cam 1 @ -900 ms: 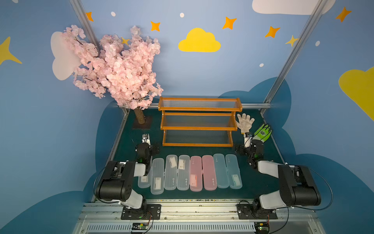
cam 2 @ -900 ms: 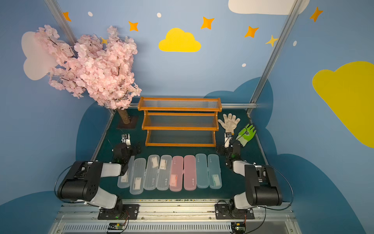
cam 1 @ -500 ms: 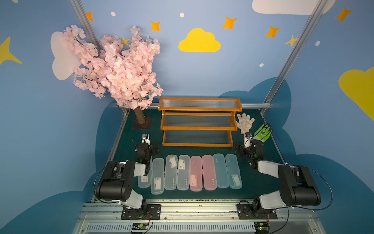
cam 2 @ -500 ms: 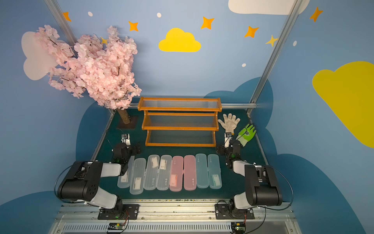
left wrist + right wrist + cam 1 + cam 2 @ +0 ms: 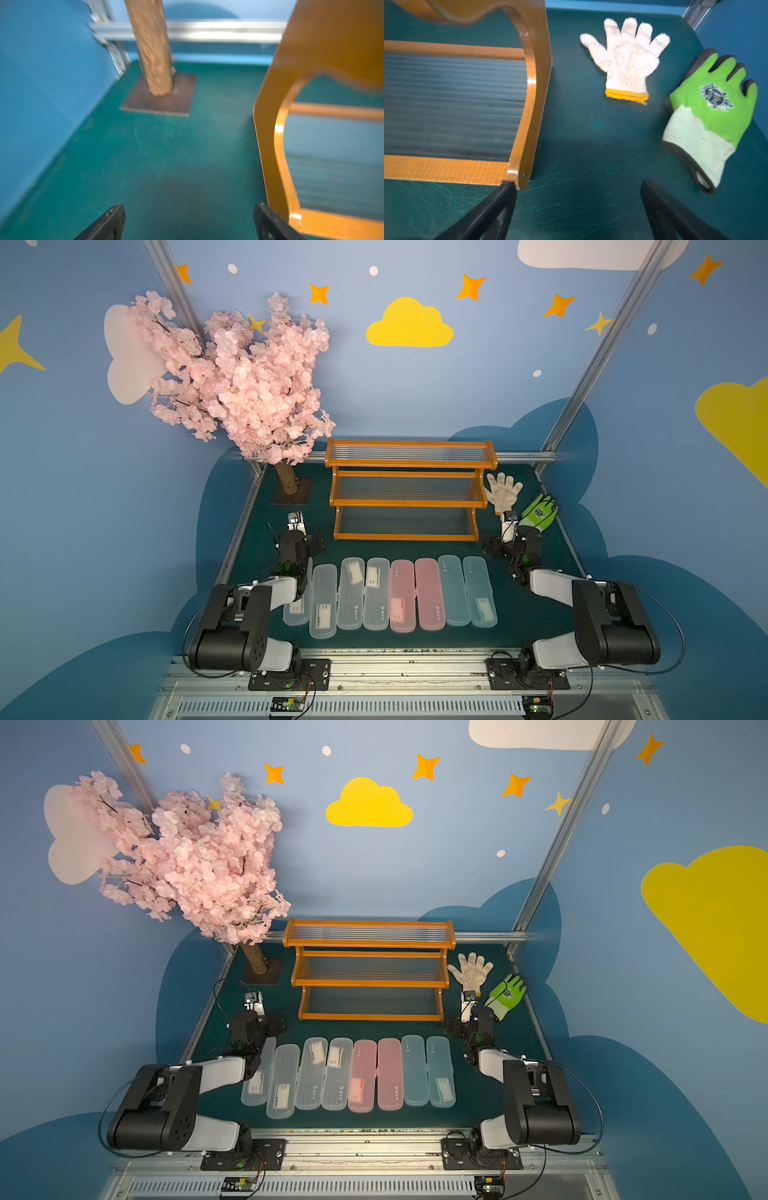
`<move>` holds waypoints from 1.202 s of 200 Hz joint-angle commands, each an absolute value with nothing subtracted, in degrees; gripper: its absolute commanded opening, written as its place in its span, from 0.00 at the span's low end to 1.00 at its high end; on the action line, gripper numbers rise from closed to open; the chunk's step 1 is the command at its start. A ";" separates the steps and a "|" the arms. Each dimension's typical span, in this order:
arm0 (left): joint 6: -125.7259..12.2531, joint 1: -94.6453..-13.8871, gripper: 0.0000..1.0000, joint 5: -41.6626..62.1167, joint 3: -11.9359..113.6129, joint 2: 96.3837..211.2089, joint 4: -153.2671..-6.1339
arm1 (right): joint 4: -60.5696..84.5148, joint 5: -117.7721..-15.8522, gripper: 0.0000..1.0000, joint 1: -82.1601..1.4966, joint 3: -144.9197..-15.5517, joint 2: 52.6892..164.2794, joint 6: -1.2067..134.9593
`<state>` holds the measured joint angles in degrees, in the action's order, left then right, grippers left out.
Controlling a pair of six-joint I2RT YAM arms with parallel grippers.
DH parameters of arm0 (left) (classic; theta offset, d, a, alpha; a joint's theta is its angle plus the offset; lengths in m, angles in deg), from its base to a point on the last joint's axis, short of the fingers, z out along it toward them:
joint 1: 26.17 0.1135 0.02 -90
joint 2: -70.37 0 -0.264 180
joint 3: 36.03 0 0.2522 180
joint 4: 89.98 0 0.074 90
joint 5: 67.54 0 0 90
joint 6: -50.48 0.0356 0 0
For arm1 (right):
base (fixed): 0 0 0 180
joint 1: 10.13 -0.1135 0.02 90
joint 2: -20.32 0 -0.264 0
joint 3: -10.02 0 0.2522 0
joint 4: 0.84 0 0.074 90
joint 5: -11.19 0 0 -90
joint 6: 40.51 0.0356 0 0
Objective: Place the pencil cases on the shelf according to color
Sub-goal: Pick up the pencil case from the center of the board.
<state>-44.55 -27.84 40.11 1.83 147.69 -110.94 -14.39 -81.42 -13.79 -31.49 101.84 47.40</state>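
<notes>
Eight pencil cases (image 5: 390, 595) lie side by side in one row on the green tabletop (image 5: 519, 614), in front of the shelf (image 5: 407, 502) and clear of it. Each is a long, slim, translucent box with rounded ends, set lengthwise toward the shelf.

From the left arm's side the row runs:
- four clear-whitish cases (image 5: 351, 593)
- two pink cases (image 5: 429, 595)
- two pale blue cases (image 5: 454, 591)

Several carry white labels, with print too small to read. The outermost clear case (image 5: 296, 608) is partly hidden under the left arm. The second clear case sits a little nearer the robot than the others.

The shelf stands upright at the back of the tabletop. It has three stepped tiers of clear ribbed plastic in an orange-brown wooden frame. No case rests on any tier.

The left fingers (image 5: 110, 220) are spread wide with only bare tabletop between them, beside the shelf's end panel (image 5: 268, 104). That view is blurred.

The right fingers (image 5: 660, 203) are also spread wide and hold nothing. One tip lines up with the shelf's front corner (image 5: 517, 176), possibly touching it, though I cannot tell.

A white glove (image 5: 503, 493) and a green glove (image 5: 539, 512) lie flat beside the shelf on the right arm's side. A pink blossom tree (image 5: 241, 381) stands at the far corner on the left arm's side.
</notes>
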 commanded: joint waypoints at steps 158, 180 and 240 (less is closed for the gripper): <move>-77.05 -32.25 1.00 18.73 22.48 121.52 -48.54 | 65.74 -74.53 0.86 -30.33 -49.67 86.66 82.42; -76.68 -33.27 1.00 18.70 22.21 121.33 -49.77 | 67.94 -78.41 0.86 -31.31 -50.08 89.76 83.24; -75.04 -34.52 1.00 14.16 21.68 124.57 -53.00 | 69.62 -80.34 0.87 -31.74 -53.73 97.05 80.87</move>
